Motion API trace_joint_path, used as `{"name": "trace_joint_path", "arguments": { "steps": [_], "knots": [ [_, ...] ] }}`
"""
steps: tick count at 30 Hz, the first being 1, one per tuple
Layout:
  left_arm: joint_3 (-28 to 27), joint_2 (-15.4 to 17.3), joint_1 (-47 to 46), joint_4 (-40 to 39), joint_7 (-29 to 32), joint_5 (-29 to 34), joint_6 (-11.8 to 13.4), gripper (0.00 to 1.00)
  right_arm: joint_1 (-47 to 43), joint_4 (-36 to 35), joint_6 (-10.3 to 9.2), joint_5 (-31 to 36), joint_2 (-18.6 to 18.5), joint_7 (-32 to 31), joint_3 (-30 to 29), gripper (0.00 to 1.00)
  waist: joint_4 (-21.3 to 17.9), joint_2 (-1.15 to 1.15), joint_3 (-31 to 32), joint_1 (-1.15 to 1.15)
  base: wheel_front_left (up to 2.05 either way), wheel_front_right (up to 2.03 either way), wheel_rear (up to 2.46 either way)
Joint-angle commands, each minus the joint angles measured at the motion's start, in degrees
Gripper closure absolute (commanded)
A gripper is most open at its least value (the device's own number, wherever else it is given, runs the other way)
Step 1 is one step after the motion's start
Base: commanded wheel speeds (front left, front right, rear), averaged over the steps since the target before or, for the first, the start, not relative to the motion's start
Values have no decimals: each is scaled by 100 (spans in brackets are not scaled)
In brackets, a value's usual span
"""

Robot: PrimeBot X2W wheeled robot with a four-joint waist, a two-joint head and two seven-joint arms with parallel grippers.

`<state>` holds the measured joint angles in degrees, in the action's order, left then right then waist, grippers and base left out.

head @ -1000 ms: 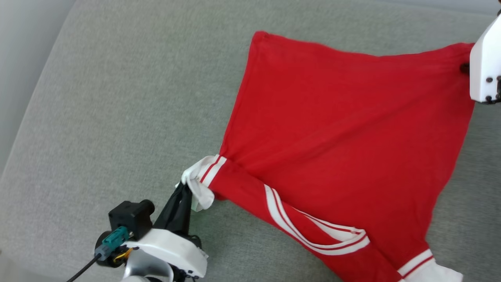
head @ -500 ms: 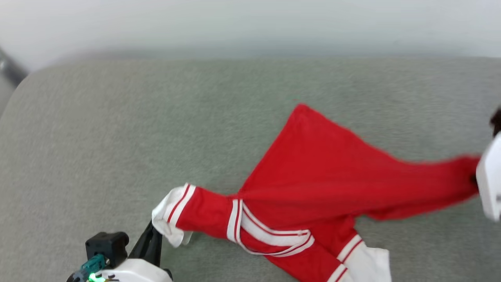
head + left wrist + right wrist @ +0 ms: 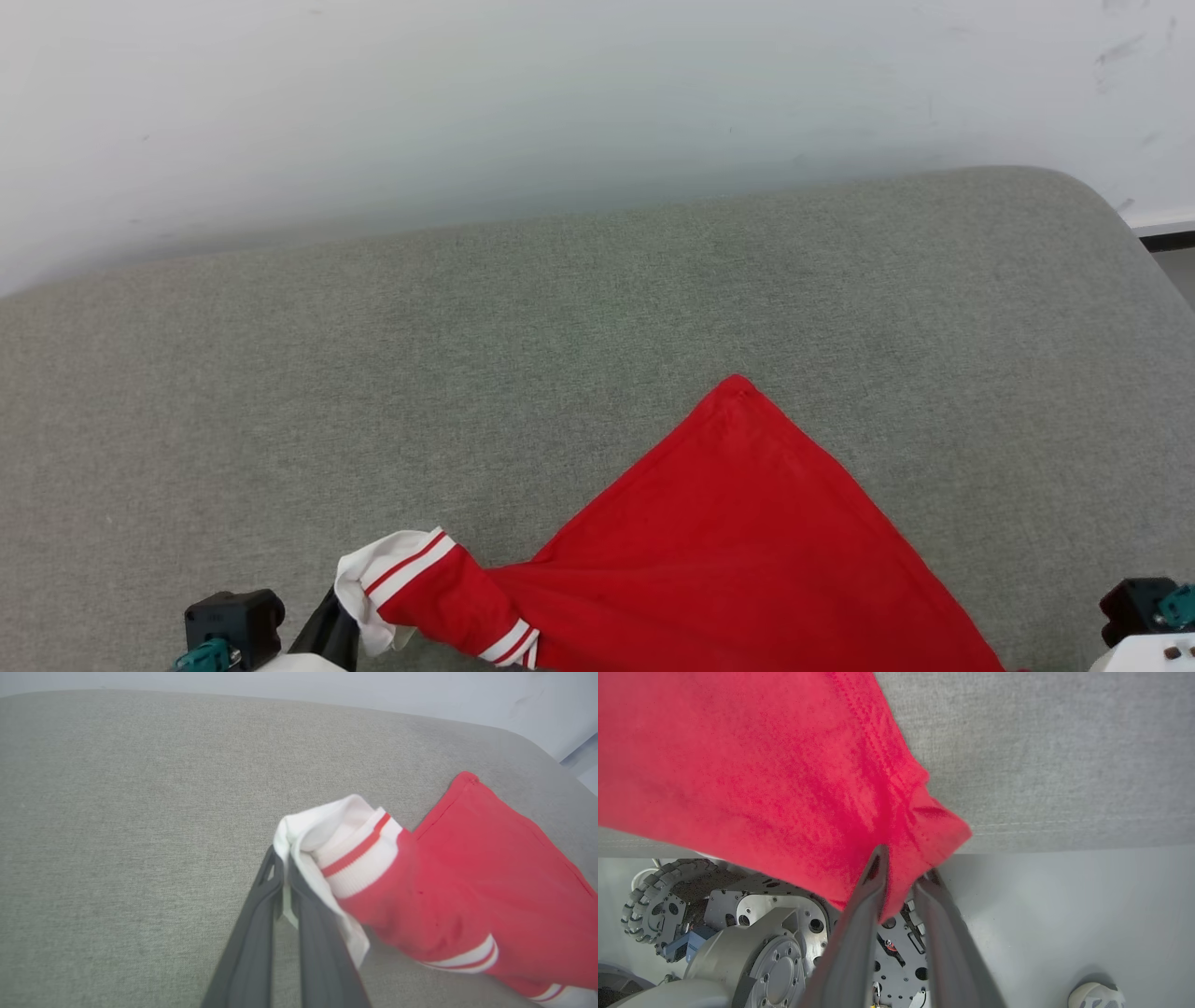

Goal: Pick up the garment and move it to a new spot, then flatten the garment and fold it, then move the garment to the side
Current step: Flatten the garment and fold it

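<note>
- Left fingers [image 3: 259, 914]: pressed together at the tips, with a thin fold of white cloth pinched between them
- Sleeve [image 3: 355, 858]: red, with a white ribbed band carrying one red stripe
  - It is bunched directly against the left fingertips and held by its outer edge
  - A second striped band is seen where it joins the red body, farther from the fingertips
- Garment [image 3: 747, 523]: red, laid on the padded grey surface [image 3: 467, 355]
  - The cloth is drawn out from the left fingers across towards the right fingers, with creases running from the pinched sleeve
  - One pointed corner [image 3: 738, 383] is laid flat on the surface, well beyond both pairs of fingers
- Right fingers [image 3: 857, 924]: set a little apart, with the red hem corner [image 3: 943, 830] of the garment lying between and just beyond their tips
  - It cannot be told whether the cloth is touched by both fingers
- Padded grey surface: its seamed front edge is seen just beyond the right fingertips, and the hem corner hangs over that edge
- Wheeled base [image 3: 775, 933]: grey metal, with a ribbed wheel [image 3: 649, 900], seen behind the right fingers
- Floor [image 3: 1064, 914]: pale grey, beside the right fingers
- Wall [image 3: 467, 93]: white, far beyond the left fingers, behind the surface
</note>
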<state>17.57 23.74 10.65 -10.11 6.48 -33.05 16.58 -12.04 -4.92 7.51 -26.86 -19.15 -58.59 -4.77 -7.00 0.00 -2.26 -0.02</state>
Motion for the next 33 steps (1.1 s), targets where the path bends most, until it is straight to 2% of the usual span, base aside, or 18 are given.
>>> {"name": "trace_joint_path", "arguments": {
  "steps": [1,7,8,9,12,14,17,22,27,33],
  "knots": [
    [-24,29,72,4,2,-2,-24,100,-22,-44,-4,-54,44,107,-6,0,-5,0,-6,2,0,0,0],
    [0,45,34,-26,16,-18,-22,100,367,-70,-3,112,314,1499,-261,0,37,0,-28,2,0,0,0],
    [14,45,-68,-60,10,13,-30,100,779,43,-3,125,348,2223,-261,0,97,0,-102,2,0,0,0],
    [15,46,-113,-75,-3,24,-35,100,962,90,-3,104,371,2451,-246,0,122,0,-151,2,0,0,0],
    [40,40,-272,-151,-20,84,-47,100,1540,311,-3,79,345,2926,-80,0,219,0,-373,2,0,0,0],
    [67,29,-439,-192,-48,128,-76,100,1945,536,-3,30,269,2987,138,0,311,0,-549,2,0,0,0],
    [128,-1,-733,-212,-91,199,-152,100,2556,889,-3,-113,97,2715,473,0,500,0,-833,2,0,0,0],
    [258,-94,-1133,-187,-154,302,-250,100,3521,1432,-3,-278,-136,1543,1014,0,768,0,-1187,2,0,0,0],
    [412,-247,-1412,-98,-243,343,-362,100,4326,1871,-3,-356,-125,414,1315,0,1020,0,-1489,2,0,0,0],
    [589,-440,-1736,90,-382,370,-504,100,4880,2465,-4,-301,-48,-157,1539,0,1301,0,-1797,2,0,0,0]
  ]
}}
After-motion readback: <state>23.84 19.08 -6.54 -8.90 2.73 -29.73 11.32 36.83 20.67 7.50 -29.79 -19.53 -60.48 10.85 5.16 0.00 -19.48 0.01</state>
